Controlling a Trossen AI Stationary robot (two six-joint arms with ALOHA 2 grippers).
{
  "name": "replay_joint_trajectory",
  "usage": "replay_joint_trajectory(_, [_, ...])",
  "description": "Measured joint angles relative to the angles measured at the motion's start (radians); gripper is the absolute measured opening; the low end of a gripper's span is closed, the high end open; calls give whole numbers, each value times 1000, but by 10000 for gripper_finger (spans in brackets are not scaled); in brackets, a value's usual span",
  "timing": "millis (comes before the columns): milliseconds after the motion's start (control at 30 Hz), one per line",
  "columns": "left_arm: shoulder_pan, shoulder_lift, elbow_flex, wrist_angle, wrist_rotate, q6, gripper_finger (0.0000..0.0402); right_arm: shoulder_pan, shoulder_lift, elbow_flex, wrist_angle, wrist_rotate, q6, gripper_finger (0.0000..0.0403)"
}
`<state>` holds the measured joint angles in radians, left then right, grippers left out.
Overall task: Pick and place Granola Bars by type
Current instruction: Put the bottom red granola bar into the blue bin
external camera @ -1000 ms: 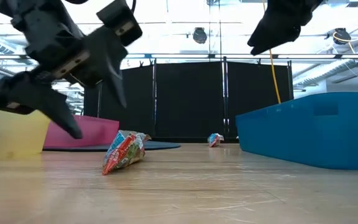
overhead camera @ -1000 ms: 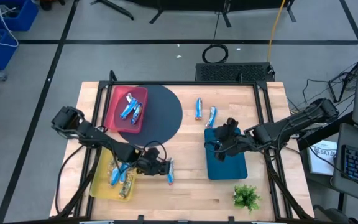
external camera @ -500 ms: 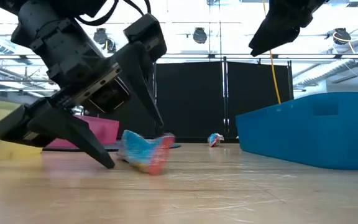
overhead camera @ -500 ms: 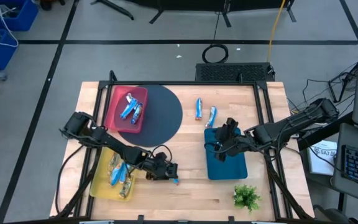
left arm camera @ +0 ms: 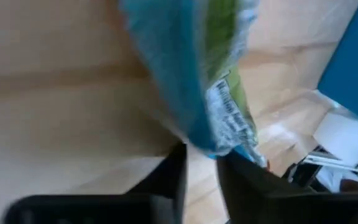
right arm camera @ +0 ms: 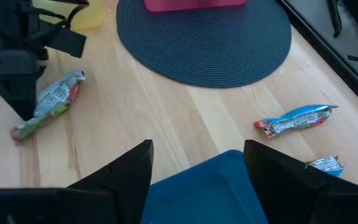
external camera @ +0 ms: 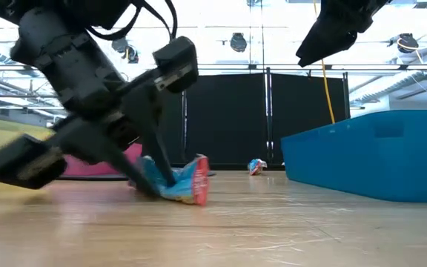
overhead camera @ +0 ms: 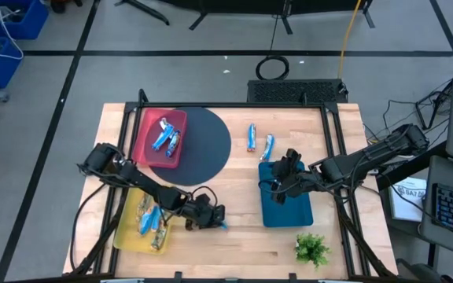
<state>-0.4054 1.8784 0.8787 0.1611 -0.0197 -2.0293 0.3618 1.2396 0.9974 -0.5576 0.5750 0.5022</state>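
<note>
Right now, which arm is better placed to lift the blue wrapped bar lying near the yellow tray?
Left. The left gripper is already closing its fingers around that blue wrapped bar on the wood, while the right gripper hangs open over the blue bin.

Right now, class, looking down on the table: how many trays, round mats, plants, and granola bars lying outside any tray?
Trays: 3 (red tray, yellow tray, blue tray)
Round mat: 1
Plant: 1
Loose granola bars: 3 (two beside the mat, one at the left gripper)
Total: 8

Blue-wrapped granola bars (overhead camera: 167,138) lie in the red tray (overhead camera: 145,146), apparently two; others scattered.
</note>
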Motion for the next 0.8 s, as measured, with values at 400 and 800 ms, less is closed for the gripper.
replay_joint_trajectory(400, [25,3,-2,15,-33,42,5,0,0,0,0,0,-10,230])
replay_joint_trajectory(800, [22,3,-3,79,8,79,2,0,0,0,9,-1,-21,226])
